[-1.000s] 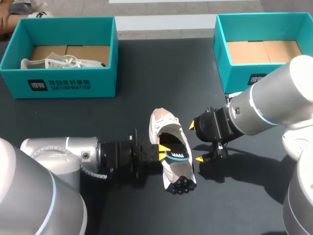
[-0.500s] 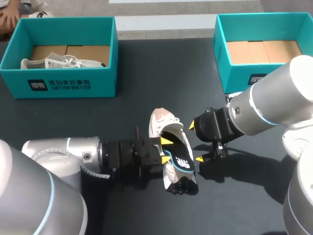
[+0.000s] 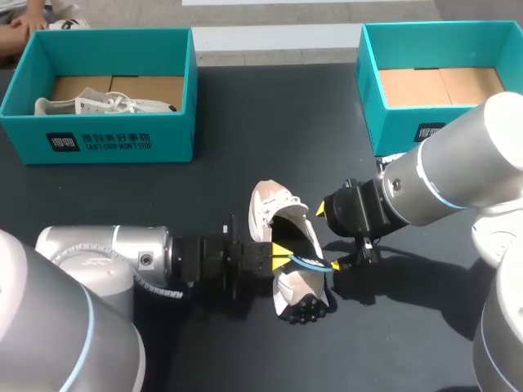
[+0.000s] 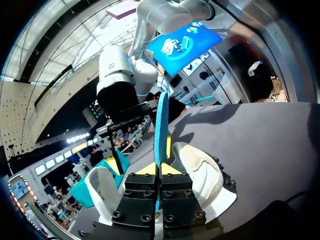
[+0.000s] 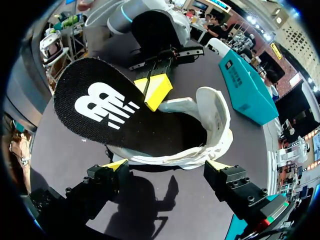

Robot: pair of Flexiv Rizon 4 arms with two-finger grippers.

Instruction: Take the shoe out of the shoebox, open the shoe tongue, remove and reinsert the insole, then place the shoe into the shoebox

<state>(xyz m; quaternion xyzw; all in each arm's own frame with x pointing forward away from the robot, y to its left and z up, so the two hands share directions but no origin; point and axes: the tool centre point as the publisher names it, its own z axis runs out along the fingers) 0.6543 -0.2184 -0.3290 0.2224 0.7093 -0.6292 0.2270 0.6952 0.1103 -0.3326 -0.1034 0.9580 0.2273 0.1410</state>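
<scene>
Insole (image 3: 310, 263) now edge-on above shoe (image 3: 274, 204)

Expo hall, demo table (image 3: 270, 131), high roof (image 4: 60, 65) (big screens (image 4: 185, 45))

The head camera is looking down from above and behind onto the table (image 3: 245, 122), taking in the shoe (image 3: 270, 206) toward its near edge. The left wrist camera is sitting just behind the left gripper (image 4: 161, 167), facing over the shoe toward the right arm (image 4: 120, 70). The right wrist camera is facing back the opposite way, close to the shoe. All three are sharing the shoe and the insole (image 5: 100, 105).
</scene>
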